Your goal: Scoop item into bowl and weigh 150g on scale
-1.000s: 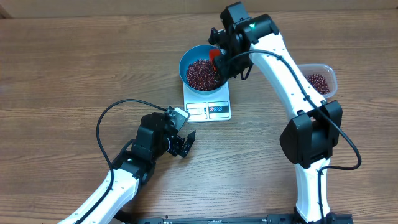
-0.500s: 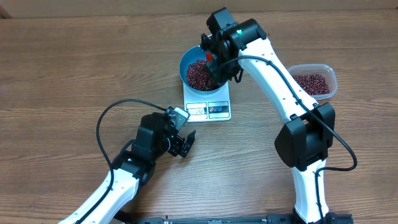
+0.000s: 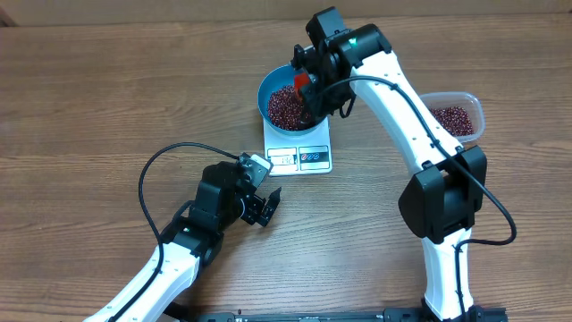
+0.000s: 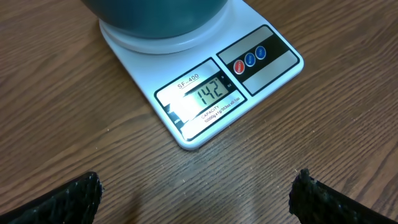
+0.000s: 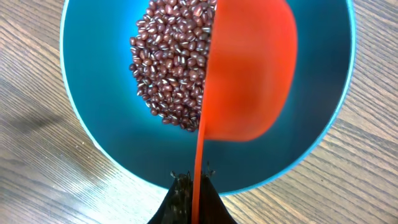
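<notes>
Scoop (image 5: 249,74), clamped in closed right gripper (image 5: 189,190), stayed over bowl (image 5: 93,143), tipped, emptied. Beans (image 5: 171,68) in bowl on scale (image 4: 205,93), far middle of desk (image 3: 89,89); display reads 142, small top-up needed. Left gripper (image 3: 265,207) gaping, idle.

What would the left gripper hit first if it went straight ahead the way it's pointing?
Most likely the scale, at its display end; only bare table lies between it and the open left gripper. The teal bowl sits further back. Height is unclear.
</notes>
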Available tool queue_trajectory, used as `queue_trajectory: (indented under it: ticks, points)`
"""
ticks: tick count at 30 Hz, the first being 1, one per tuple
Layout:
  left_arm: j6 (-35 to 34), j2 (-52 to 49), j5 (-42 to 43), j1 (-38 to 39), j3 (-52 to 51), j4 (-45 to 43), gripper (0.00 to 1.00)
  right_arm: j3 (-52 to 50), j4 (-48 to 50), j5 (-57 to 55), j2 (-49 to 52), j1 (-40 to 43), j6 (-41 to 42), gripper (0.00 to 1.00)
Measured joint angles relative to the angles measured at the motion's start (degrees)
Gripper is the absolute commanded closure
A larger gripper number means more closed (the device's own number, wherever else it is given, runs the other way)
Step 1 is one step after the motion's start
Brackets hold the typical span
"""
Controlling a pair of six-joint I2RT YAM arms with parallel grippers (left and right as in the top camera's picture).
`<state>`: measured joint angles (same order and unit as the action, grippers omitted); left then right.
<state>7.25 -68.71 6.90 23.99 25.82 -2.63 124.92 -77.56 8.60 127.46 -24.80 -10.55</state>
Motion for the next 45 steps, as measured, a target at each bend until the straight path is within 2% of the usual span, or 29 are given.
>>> queue_trajectory:
  ticks: [10, 31, 45]
  points:
    - [0.0, 0.0, 0.0, 0.0, 0.0, 0.0, 0.01, 0.0, -0.1, -0.1, 0.0, 0.2, 0.0, 0.96]
    - [0.0, 0.0, 0.0, 0.0, 0.0, 0.0, 0.0, 0.0, -2.2, -13.0, 0.0, -3.3, 0.0, 0.96]
    - [0.0, 0.0, 0.0, 0.0, 0.0, 0.0, 0.0, 0.0, -1.9, -14.9, 0.0, -4.0, 0.0, 0.96]
